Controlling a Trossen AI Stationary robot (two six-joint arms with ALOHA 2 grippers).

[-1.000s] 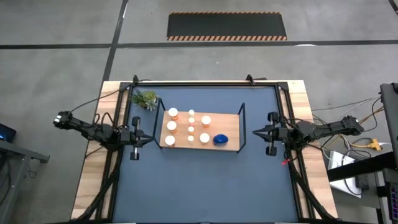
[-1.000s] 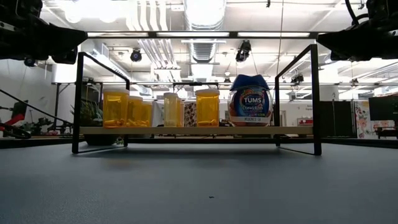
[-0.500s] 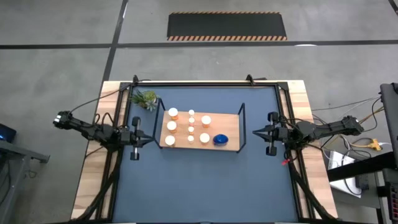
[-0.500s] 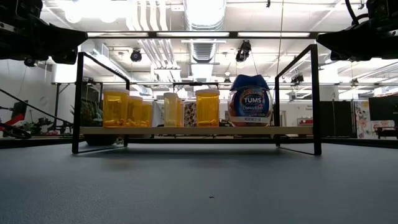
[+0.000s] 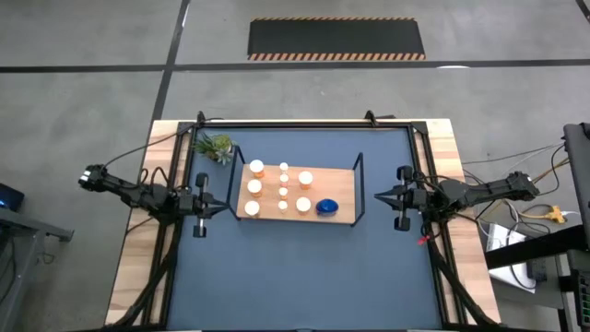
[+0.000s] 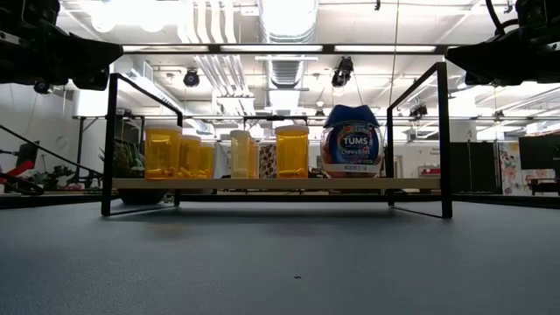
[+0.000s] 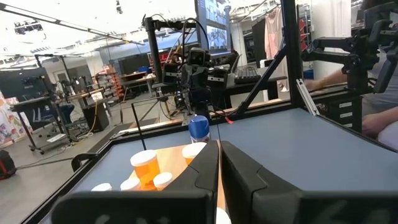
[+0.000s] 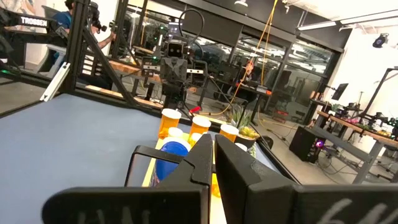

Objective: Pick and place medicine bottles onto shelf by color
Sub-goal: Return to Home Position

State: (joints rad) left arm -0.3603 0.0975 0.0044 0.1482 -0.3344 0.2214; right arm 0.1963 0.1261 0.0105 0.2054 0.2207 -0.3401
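The light-wood shelf [image 5: 343,217] with black wire ends stands on the dark-blue mat. Several medicine bottles stand upright on it: orange ones with white caps [image 5: 257,168] [image 6: 163,152] on the left and middle, small orange ones with white caps [image 5: 284,167], and a blue bottle [image 5: 326,207] [image 6: 351,142] at the near right corner. My left gripper [image 5: 225,206] is shut, level, just left of the shelf. My right gripper [image 5: 378,195] is shut, level, just right of it. Both are empty.
A small green plant [image 5: 216,146] stands at the shelf's far left corner. Bare mat [image 5: 304,277] lies between the shelf and the table's near edge. The table's black frame [image 5: 295,123] runs along the far edge. People sit beyond the table in the wrist views.
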